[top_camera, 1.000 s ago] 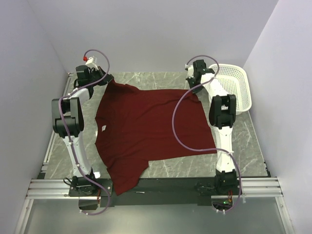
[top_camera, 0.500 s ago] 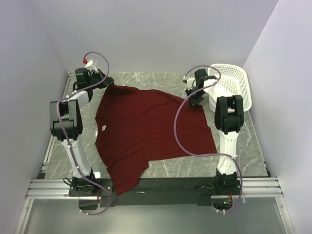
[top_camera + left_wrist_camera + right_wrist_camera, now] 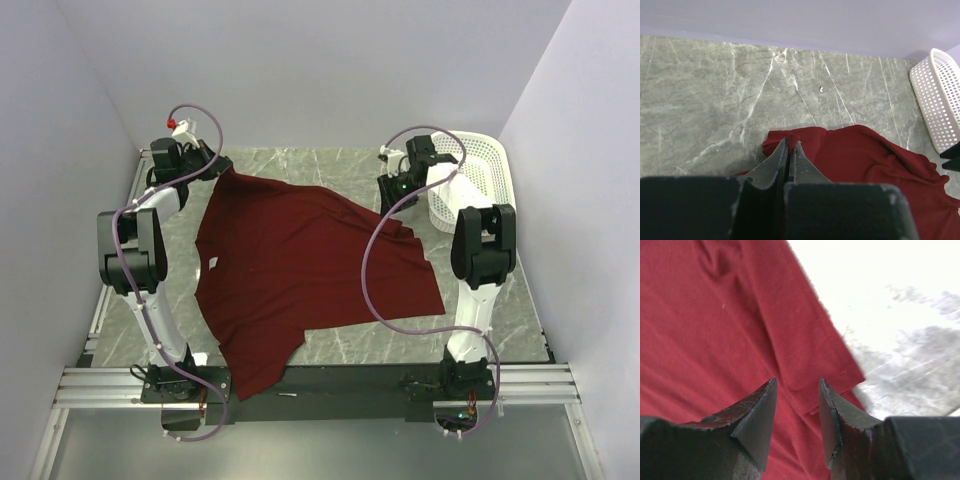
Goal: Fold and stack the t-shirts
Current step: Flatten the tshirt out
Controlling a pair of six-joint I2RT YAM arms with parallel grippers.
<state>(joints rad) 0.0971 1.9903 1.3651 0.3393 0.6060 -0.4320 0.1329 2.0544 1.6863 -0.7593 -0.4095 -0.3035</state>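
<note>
One t-shirt lies spread across the surface, its far-left corner pinched tight in the left hand. The right hand hovers narrowly parted over the far-right edge. It should probably grip that hem level with the other corner.

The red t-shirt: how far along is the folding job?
Barely begun. Nothing is folded: the t-shirt lies spread open on the table. In hand: the left hand pinches its far corner; the right hand hovers open over its far right edge. Folding and stacking remain.
</note>
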